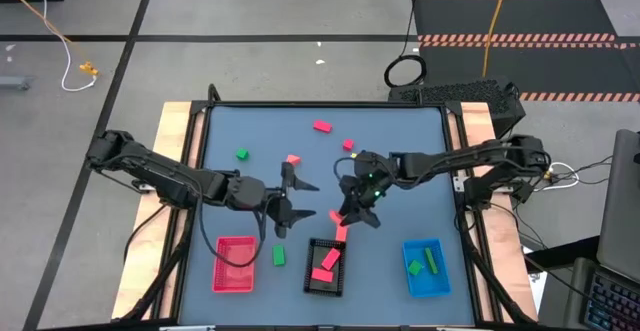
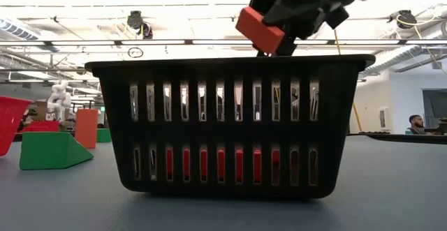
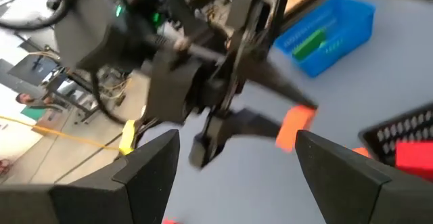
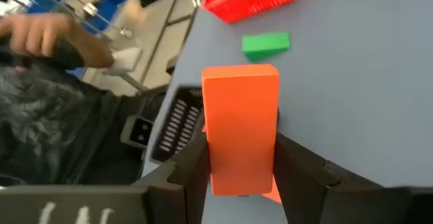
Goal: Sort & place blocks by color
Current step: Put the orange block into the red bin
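My right gripper (image 4: 240, 146) is shut on a salmon-pink cuboid block (image 4: 240, 116). In the low view the block (image 2: 260, 30) hangs above the black tray (image 2: 230, 126); from above it (image 1: 339, 233) shows at the tray's far edge. My left gripper (image 1: 314, 200) is open over the table's middle, empty, its fingers (image 3: 145, 163) pointing toward the right arm. A second salmon block (image 1: 308, 214) lies by its far fingertip. Two pink-red blocks (image 1: 325, 266) lie in the black tray, and green blocks (image 1: 422, 263) lie in the blue tray. Loose blocks rest on the table. My right gripper pinches the salmon block between its two fingers (image 4: 298, 166), one on each long side face (image 4: 240, 173). About half of the block sticks out past the fingertips. The fingers slant down toward the table's near edge. The block is lifted clear and tilted.
The red tray (image 1: 222, 283) stands near the left front. A green wedge (image 2: 52, 151) lies between it and the black tray. Farther back lie pink-red blocks (image 1: 322, 126) (image 1: 348, 144), a salmon block (image 1: 293, 159) and a green block (image 1: 242, 154). A person's hand (image 4: 40, 34) shows beyond the table.
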